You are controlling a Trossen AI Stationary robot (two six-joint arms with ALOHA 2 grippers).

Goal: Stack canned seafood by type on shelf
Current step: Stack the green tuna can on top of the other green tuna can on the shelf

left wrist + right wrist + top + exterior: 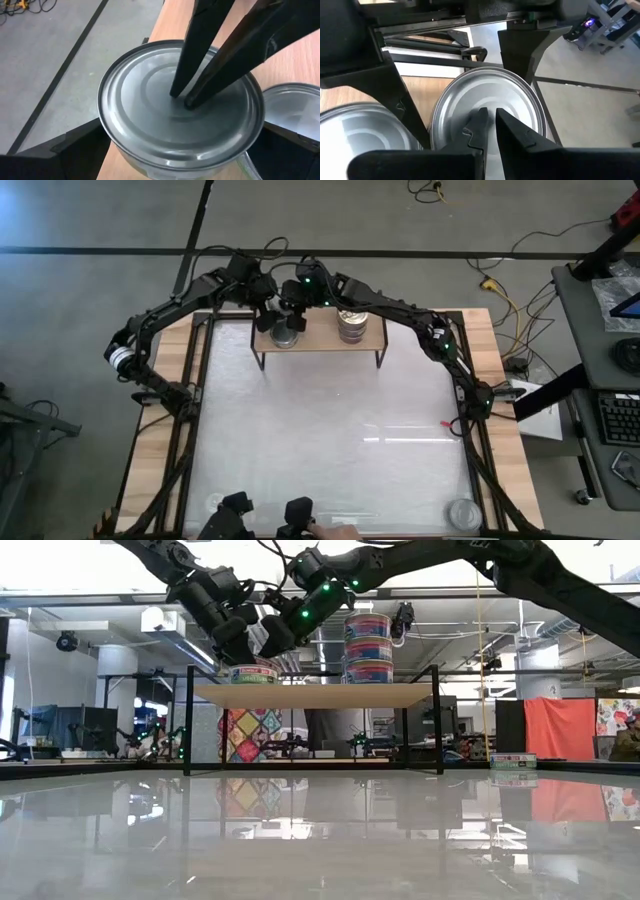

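On the shelf's [320, 348] left end, my right gripper [182, 100] presses closed fingertips onto a silver tin's [150, 105] lid, probably pinning it. Left gripper [272, 310] straddles that tin, jaws wide, gripping nothing. Finished stack [368, 647] stands farther right. One tin [462, 513] waits near the table's front edge.

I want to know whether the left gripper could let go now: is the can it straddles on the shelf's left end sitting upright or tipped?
Upright. The can sits flat on the shelf, its lid level, with the left gripper open around it.

two tins [253, 673] left on shelf [310, 694], stack [368, 647] right
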